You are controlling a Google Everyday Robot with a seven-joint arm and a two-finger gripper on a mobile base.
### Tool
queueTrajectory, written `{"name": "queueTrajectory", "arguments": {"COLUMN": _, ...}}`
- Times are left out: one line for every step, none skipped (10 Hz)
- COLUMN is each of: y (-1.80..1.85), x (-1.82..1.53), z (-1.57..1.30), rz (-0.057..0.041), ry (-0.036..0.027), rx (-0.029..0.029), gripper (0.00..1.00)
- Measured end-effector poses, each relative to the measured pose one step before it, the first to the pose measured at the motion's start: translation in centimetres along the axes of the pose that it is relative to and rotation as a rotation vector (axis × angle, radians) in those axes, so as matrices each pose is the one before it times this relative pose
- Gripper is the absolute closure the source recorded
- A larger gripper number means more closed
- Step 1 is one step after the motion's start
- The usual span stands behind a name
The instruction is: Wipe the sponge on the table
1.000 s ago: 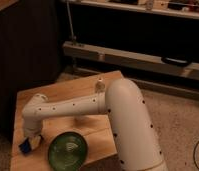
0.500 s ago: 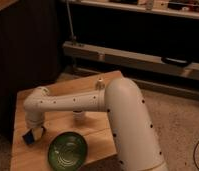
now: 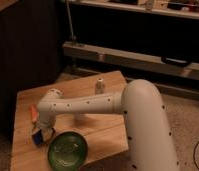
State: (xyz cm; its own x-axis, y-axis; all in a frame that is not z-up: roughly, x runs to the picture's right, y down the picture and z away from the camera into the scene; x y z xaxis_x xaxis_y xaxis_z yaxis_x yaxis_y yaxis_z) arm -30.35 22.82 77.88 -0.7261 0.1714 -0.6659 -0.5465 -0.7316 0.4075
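Camera view: tool (image 3: 43, 131) low over the worktop (image 3: 108, 135), just up and left of the bowl (image 3: 68, 150) as seen. Sponge (image 3: 37, 137) directly at the tool tip, on the side away from the bowl, down at the wood surface and close beside the bowl rim. Opening of the tool: cannot tell; but gripping the sponge, not only bearing down on it. Long axis of the sponge: not readable, partly covered by the tool. Stick (image 3: 33, 112) beyond the sponge from the bowl, near but apart. Arm (image 3: 78, 106) spanning the worktop behind the bowl. Small upright item (image 3: 99, 86) well behind the bowl, apart from all else.

Judgement only: sponge and tool together on the wood, consistent with a wiping stroke in hand; share of the surface covered not determinable. Governing relation for any further stroke: sponge at the tool tip with no offset, so no reach needed, only travel along the wood. Narrow lane between stick and bowl rim; contact with either likely on a wide sweep.
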Motion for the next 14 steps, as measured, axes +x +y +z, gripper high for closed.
{"name": "queueTrajectory", "arguments": {"y": -0.699, "x": 0.828, "z": -0.317, "rz": -0.01315, "ry": 0.00894, "rx": -0.01131, "gripper": 0.46}}
{"name": "queueTrajectory", "arguments": {"y": -0.836, "x": 1.112, "z": -0.051, "rz": -0.01499, "ry": 0.00820, "rx": -0.00345, "gripper": 0.46}}
{"name": "queueTrajectory", "arguments": {"y": -0.735, "x": 1.043, "z": 0.074, "rz": -0.01268, "ry": 0.00522, "rx": 0.00232, "gripper": 0.46}}
{"name": "queueTrajectory", "arguments": {"y": -1.043, "x": 1.009, "z": 0.511, "rz": -0.01162, "ry": 0.00565, "rx": 0.01609, "gripper": 0.46}}
{"name": "queueTrajectory", "arguments": {"y": -0.581, "x": 0.447, "z": 0.826, "rz": -0.00701, "ry": 0.00670, "rx": 0.01683, "gripper": 0.46}}
{"name": "queueTrajectory", "arguments": {"y": -0.407, "x": 0.386, "z": 0.715, "rz": -0.00587, "ry": 0.00603, "rx": 0.01360, "gripper": 0.46}}
{"name": "queueTrajectory", "arguments": {"y": -0.407, "x": 0.667, "z": 0.753, "rz": -0.01092, "ry": 0.00743, "rx": 0.01476, "gripper": 0.46}}
{"name": "queueTrajectory", "arguments": {"y": -0.069, "x": 1.145, "z": 0.848, "rz": -0.02177, "ry": 0.01135, "rx": 0.01499, "gripper": 0.46}}
{"name": "queueTrajectory", "arguments": {"y": 0.453, "x": 0.966, "z": 0.623, "rz": -0.02329, "ry": 0.00955, "rx": 0.00868, "gripper": 0.46}}
{"name": "queueTrajectory", "arguments": {"y": 0.782, "x": 0.534, "z": 0.259, "rz": -0.01783, "ry": 0.00580, "rx": -0.00135, "gripper": 0.46}}
{"name": "queueTrajectory", "arguments": {"y": 1.101, "x": 0.839, "z": -0.249, "rz": -0.02586, "ry": 0.00523, "rx": -0.00906, "gripper": 0.46}}
{"name": "queueTrajectory", "arguments": {"y": 1.054, "x": 0.892, "z": -0.343, "rz": -0.02367, "ry": 0.00427, "rx": -0.00522, "gripper": 0.46}}
{"name": "queueTrajectory", "arguments": {"y": 0.923, "x": 0.854, "z": -0.221, "rz": -0.02085, "ry": 0.00144, "rx": 0.00162, "gripper": 0.46}}
{"name": "queueTrajectory", "arguments": {"y": 1.318, "x": 0.555, "z": -0.102, "rz": -0.01543, "ry": 0.00092, "rx": 0.00182, "gripper": 0.46}}
